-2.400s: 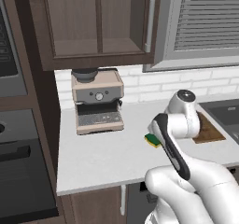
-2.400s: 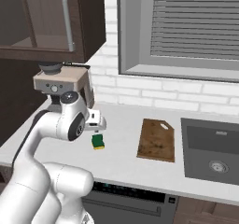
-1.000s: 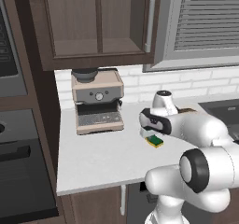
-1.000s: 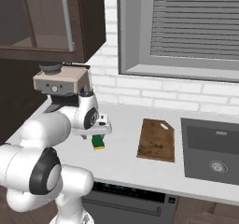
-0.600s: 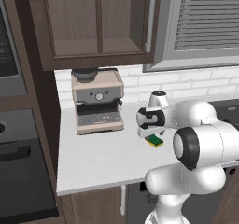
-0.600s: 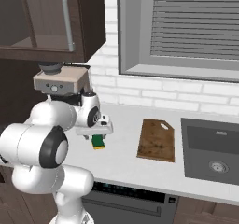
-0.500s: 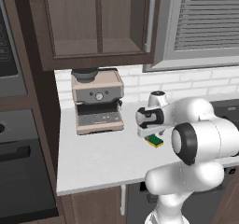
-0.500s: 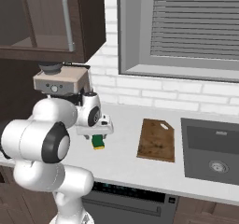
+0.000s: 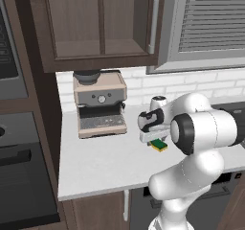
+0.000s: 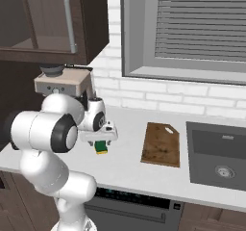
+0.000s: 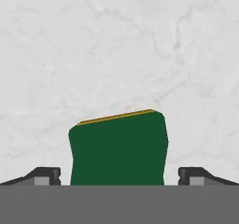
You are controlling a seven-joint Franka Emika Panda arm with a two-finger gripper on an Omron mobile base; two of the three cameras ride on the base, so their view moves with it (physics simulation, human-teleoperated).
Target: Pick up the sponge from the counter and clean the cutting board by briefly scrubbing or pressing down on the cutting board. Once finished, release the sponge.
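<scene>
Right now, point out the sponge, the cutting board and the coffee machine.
sponge [image 11: 119, 148], hand view, middle of its green top.
cutting board [image 10: 161, 144], right base view, centre of the wooden face.
coffee machine [image 9: 98, 98], left base view, its dark front panel.

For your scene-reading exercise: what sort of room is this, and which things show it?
Likely a kitchen: a beige espresso coffee machine on the pale marble counter, a dark recessed sink, and a brown wooden cutting board.

A home kitchen. A pale counter [image 10: 129, 165] runs beneath dark wood cabinets [image 9: 103, 25] and a white brick backsplash [image 10: 158, 100]. A coffee machine [image 9: 99, 103] stands on it, with a sink [image 10: 218, 155] set in further along, an oven [image 9: 21, 171] at one side, and a shuttered window [image 10: 192, 25] above.
</scene>
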